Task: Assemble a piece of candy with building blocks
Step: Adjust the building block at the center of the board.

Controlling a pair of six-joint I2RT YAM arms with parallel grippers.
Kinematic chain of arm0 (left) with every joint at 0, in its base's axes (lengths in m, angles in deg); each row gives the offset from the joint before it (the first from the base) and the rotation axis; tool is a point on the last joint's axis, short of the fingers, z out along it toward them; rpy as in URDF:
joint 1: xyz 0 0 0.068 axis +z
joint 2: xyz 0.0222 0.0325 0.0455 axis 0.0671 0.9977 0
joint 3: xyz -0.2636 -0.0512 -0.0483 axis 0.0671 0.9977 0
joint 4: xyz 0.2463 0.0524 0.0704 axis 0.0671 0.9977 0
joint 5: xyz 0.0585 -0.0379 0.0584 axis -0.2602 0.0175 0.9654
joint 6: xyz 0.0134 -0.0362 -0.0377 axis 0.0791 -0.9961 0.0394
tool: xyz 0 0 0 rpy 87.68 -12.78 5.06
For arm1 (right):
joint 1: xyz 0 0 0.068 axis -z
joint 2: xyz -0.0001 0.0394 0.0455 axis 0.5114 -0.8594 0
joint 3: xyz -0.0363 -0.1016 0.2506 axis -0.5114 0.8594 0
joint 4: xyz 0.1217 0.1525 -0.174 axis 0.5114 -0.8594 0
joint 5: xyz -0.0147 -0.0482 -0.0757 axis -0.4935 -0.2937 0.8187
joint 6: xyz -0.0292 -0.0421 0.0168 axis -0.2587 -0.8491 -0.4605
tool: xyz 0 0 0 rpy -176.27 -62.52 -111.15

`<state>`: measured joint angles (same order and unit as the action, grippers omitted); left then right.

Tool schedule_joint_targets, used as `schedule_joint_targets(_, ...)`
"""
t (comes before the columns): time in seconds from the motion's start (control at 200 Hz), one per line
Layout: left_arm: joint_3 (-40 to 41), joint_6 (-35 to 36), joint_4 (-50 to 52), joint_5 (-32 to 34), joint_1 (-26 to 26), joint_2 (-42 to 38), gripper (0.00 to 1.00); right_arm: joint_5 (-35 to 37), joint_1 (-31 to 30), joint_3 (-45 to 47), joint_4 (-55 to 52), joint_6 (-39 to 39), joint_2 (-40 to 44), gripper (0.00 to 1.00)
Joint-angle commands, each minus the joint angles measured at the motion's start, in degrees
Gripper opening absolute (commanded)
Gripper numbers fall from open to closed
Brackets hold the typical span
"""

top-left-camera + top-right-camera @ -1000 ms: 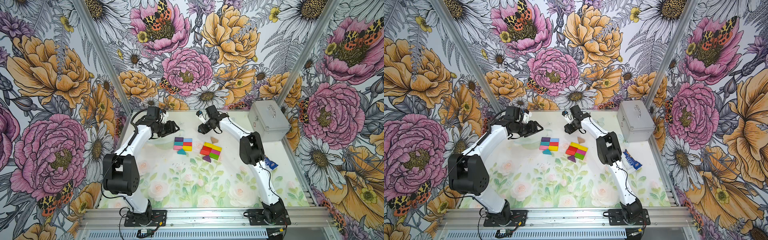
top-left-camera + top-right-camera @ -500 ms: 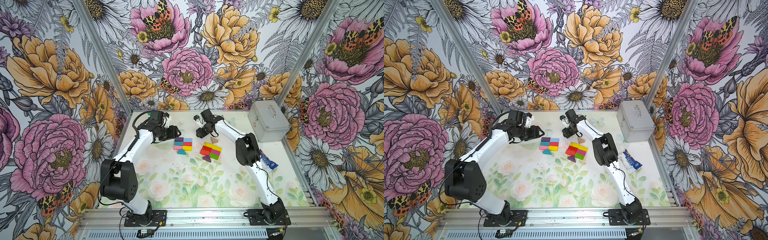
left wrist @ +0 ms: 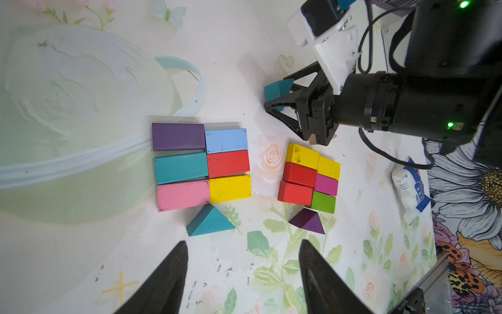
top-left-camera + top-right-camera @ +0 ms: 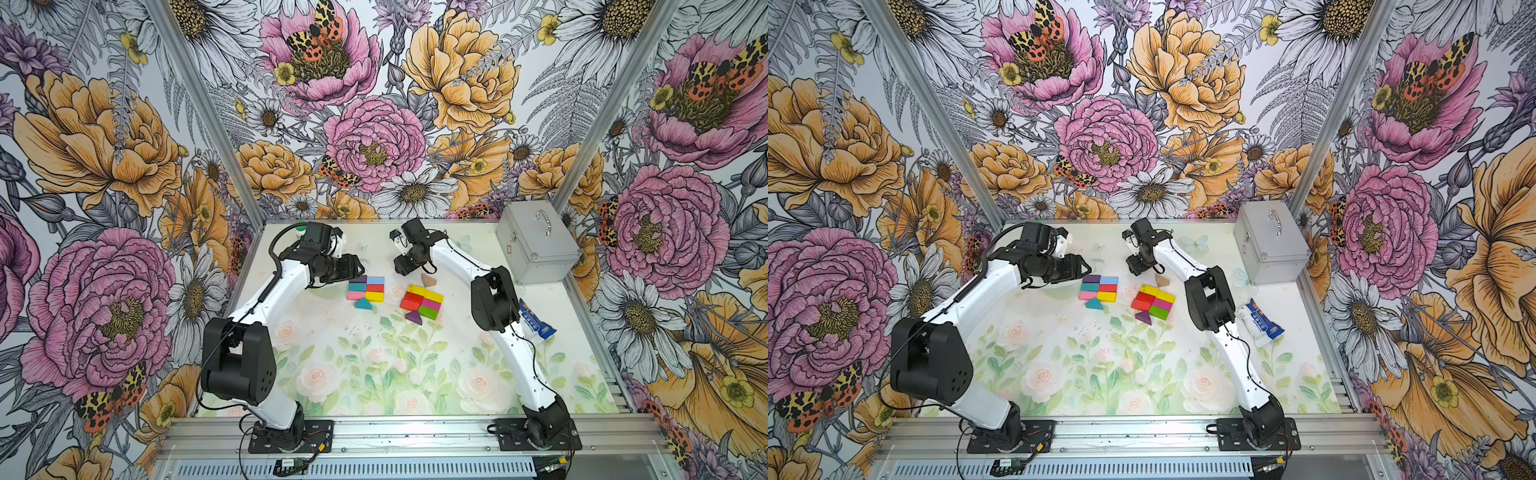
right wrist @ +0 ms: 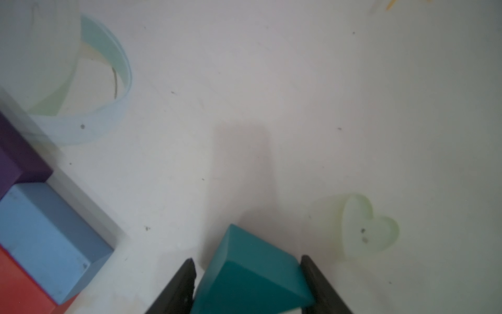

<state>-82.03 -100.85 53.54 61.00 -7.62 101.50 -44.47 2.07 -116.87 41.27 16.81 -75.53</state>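
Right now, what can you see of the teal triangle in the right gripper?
The held teal triangle is a solid painted wedge, wood by its look, matte, clean-edged. The right gripper pinches its sides between both fingers, one corner pointing outward. It is near the light blue brick, not touching it; table contact is unclear.

No word, number or brand name can be read anywhere. The blue-and-white snack packet point(image 3: 410, 187), lying on the surface near its right edge, carries dark printed lines on its white panel and pale print on its blue band. In the left wrist view and in both top views point(image 4: 536, 325) point(image 4: 1261, 324) these are too small and blurred to make out. The silver metal case point(image 4: 536, 245) bears a small red mark point(image 4: 508, 248) on its left side face, its shape unclear. A black bracket point(image 3: 407, 304) at the frame's edge shows a line of pale lettering, also illegible.
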Motion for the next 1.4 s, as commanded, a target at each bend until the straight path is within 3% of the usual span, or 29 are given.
schedule_joint_targets(0.0,0.01,1.5,-0.34,0.51,-0.04,-0.76,0.66,0.81,-0.32,-2.1,-0.37,0.56,-1.65,0.38)
schedule_joint_targets(0.355,0.0,1.78,-0.3,0.09,0.0,-0.71,0.67,0.31,-0.32,-2.97,-0.45,0.86,-1.33,0.59)
schedule_joint_targets(1.201,-0.17,1.86,-0.34,0.41,0.68,-0.87,0.67,-0.14,-0.4,-3.34,-1.14,0.48,-2.72,0.6)
schedule_joint_targets(1.391,-0.17,1.81,-0.34,0.34,0.81,-0.85,0.67,0.03,-0.4,-3.34,-1.24,0.51,-2.51,0.68)
